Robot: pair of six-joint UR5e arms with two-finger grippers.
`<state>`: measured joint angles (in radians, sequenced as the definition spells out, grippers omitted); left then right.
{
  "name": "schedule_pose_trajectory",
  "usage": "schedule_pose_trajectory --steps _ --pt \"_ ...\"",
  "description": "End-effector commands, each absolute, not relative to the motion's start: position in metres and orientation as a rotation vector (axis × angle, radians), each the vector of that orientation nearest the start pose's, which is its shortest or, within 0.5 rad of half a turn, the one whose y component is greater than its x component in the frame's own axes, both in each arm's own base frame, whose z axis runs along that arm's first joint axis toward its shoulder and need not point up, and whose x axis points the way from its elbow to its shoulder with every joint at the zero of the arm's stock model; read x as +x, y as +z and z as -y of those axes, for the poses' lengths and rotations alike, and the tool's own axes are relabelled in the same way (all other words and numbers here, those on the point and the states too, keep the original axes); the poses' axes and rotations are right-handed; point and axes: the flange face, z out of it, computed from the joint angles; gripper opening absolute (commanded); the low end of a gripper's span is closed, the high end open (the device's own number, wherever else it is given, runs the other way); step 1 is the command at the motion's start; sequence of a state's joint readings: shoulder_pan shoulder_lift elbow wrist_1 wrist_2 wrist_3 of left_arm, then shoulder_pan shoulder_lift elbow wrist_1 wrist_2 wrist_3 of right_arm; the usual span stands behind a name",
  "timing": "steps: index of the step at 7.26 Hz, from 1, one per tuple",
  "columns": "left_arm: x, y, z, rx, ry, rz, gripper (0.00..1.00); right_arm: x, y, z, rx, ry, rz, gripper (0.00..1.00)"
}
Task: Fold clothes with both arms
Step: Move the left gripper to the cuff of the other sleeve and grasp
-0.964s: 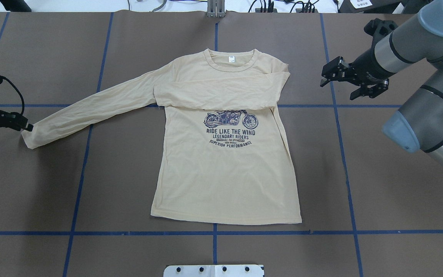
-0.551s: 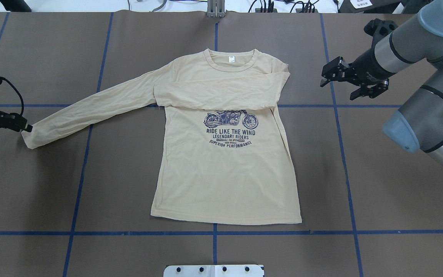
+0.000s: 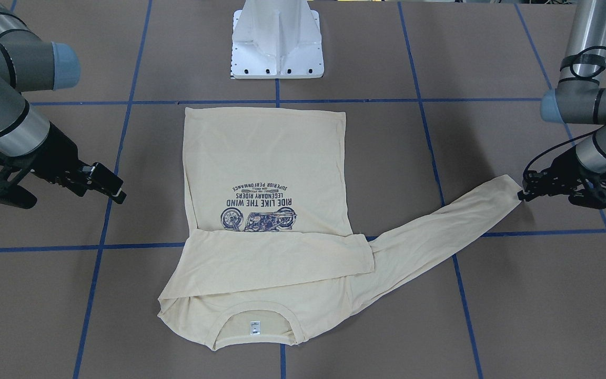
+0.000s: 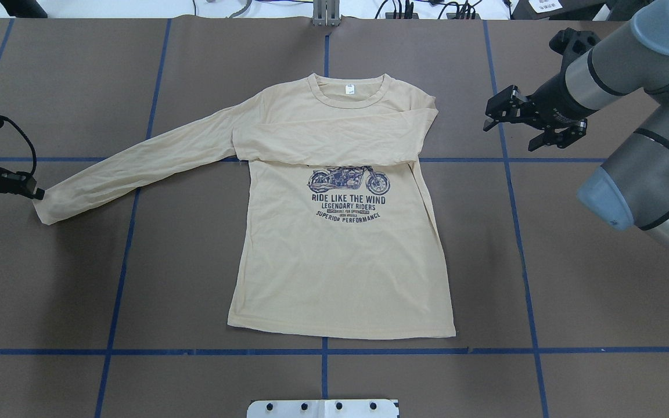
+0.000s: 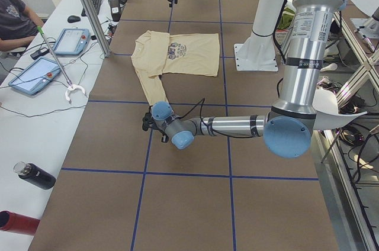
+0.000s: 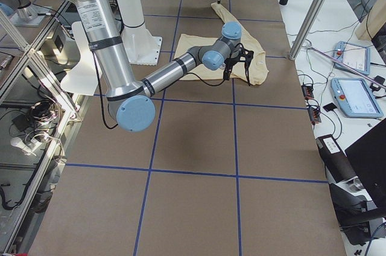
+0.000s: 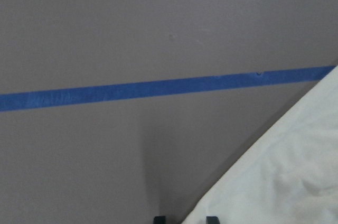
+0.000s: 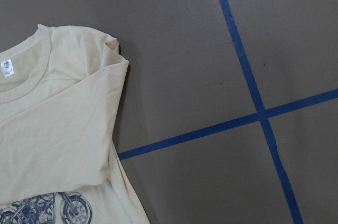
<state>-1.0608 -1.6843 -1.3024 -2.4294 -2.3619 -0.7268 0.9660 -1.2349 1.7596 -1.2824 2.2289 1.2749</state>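
Note:
The cream-yellow long-sleeved T-shirt lies flat on the brown table, print up, neck away from the robot. One sleeve is folded across the chest. The other sleeve stretches out towards the left arm. My left gripper sits at that sleeve's cuff, its jaws still closing at the cuff corner. In the left wrist view the cloth edge runs in between the fingertips. My right gripper is open and empty, apart from the shirt, off its shoulder.
The white pedestal base stands at the robot's side of the table, just past the shirt's hem. Blue tape lines cross the brown table cover. Tablets and bottles lie on a side bench.
My left gripper has closed further at the cuff, without moving from its place. The right arm and the shirt body have not moved.

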Motion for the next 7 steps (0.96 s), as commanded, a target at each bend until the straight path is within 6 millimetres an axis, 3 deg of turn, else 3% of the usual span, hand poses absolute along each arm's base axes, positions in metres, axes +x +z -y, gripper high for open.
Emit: schedule_pose_trajectory --steps 1,2,4,5,6,7 --pt "0.217 0.601 0.517 0.132 0.086 -1.032 0.00 -0.285 0.348 0.539 -0.040 0.345 1.002 1.00" --pt "0.220 0.562 0.516 0.118 0.054 -1.093 0.00 -0.283 0.348 0.539 -0.039 0.347 1.002 1.00" --pt "0.232 0.461 0.532 0.113 -0.057 -1.211 0.00 -0.269 0.362 0.538 -0.039 0.370 0.988 1.00" --pt "0.257 0.395 0.549 0.046 -0.174 -1.284 0.00 -0.253 0.377 0.536 -0.014 0.342 0.971 1.00" --pt "0.310 0.327 0.552 -0.071 -0.274 -1.337 0.00 -0.233 0.399 0.536 0.009 0.313 0.946 1.00" --pt "0.347 0.256 0.562 -0.116 -0.339 -1.347 0.00 -0.221 0.415 0.535 0.026 0.286 0.926 1.00"
